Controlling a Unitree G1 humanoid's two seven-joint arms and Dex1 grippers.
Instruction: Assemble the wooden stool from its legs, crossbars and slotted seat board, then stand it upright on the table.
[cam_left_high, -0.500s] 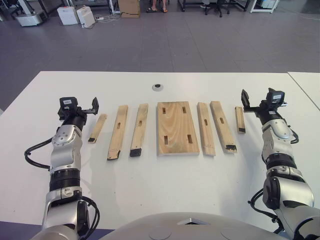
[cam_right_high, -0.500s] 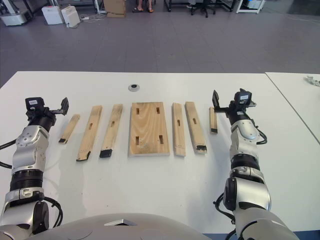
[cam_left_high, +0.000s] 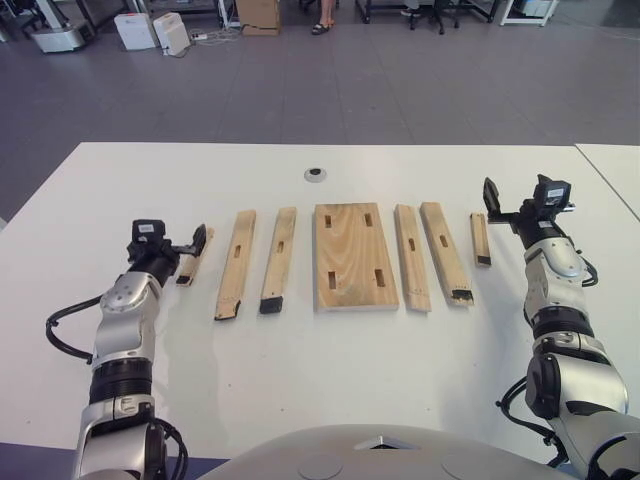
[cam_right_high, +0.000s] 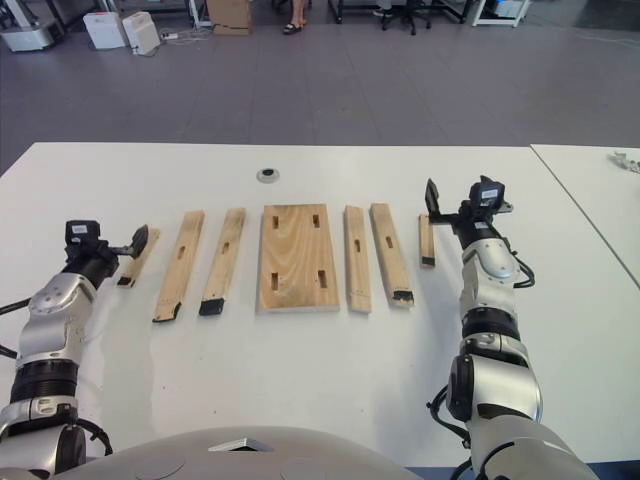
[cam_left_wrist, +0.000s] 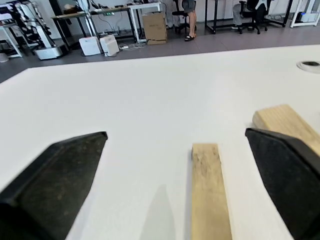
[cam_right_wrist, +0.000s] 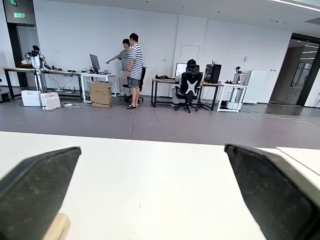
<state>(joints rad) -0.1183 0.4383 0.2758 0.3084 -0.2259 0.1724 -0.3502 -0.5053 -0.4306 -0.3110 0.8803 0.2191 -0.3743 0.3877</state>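
The left gripper (cam_left_wrist: 175, 135) is released, its fingers (cam_left_wrist: 60, 175) spread wide with the left crossbar (cam_left_wrist: 209, 192) lying between them; nothing is grasped. The piece sits nearer one finger than the other, with bare table (cam_left_high: 300, 350) showing on both sides of it. Whether the fingertips touch the tabletop I cannot tell. This crossbar lies flat toward the table's left edge, at the left end of the row of parts, and the neighbouring leg (cam_left_high: 236, 263) is just beside it.

Further out, the other legs (cam_left_high: 279, 258) (cam_left_high: 411, 256) (cam_left_high: 445, 251) and the slotted seat board (cam_left_high: 354, 255) lie flat in the same row across the middle of the table, apart from one another and none joined. The right crossbar (cam_left_high: 481, 238) closes the row toward the right edge. The right gripper (cam_right_wrist: 152, 148) is likewise released and empty, just past that crossbar's far end.

By the look of it the job is at its very start, with the first pickup just under way. The risks lie in the close. Because the crossbar is off-centre, one finger would probably meet it first and swivel it instead of pinching it. It is thin and flat, so fingers riding too high would slip over it, while fingers too low would drag on the table. The finger on the leg's side has little room and could nudge that leg out of line.
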